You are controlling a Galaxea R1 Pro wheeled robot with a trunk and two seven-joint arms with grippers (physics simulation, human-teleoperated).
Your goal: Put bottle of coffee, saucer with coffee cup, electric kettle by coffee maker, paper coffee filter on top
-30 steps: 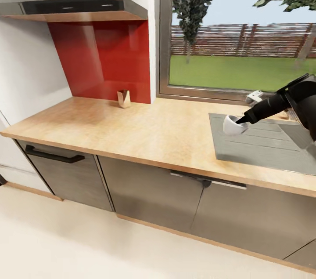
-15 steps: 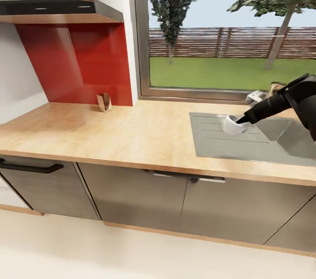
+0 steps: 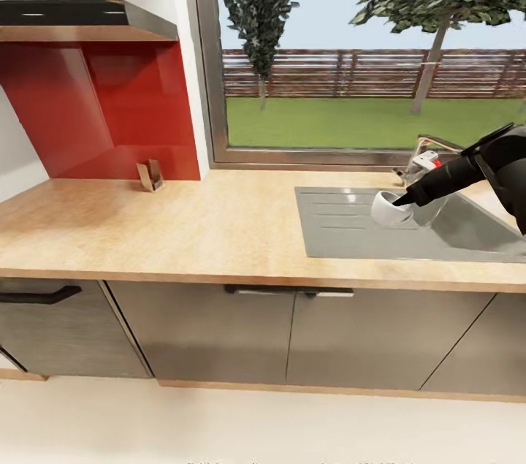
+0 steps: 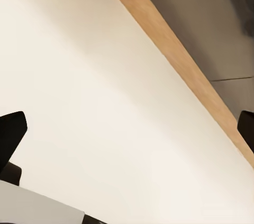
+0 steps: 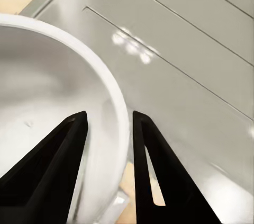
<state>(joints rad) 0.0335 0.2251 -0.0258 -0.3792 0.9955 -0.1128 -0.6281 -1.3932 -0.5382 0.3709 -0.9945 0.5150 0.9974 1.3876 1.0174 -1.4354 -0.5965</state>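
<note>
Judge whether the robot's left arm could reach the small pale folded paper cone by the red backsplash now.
Probably not yet: the left gripper hangs low, open, facing the pale floor, while the paper cone stands on the beige wooden countertop above.

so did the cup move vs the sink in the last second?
Cannot tell. The cup keeps its spot in the head view while the sink slides left under it, which fits the camera turning.

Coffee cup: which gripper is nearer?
Right. The right gripper pinches the coffee cup by its rim over the sink; the left gripper points at floor.
</note>
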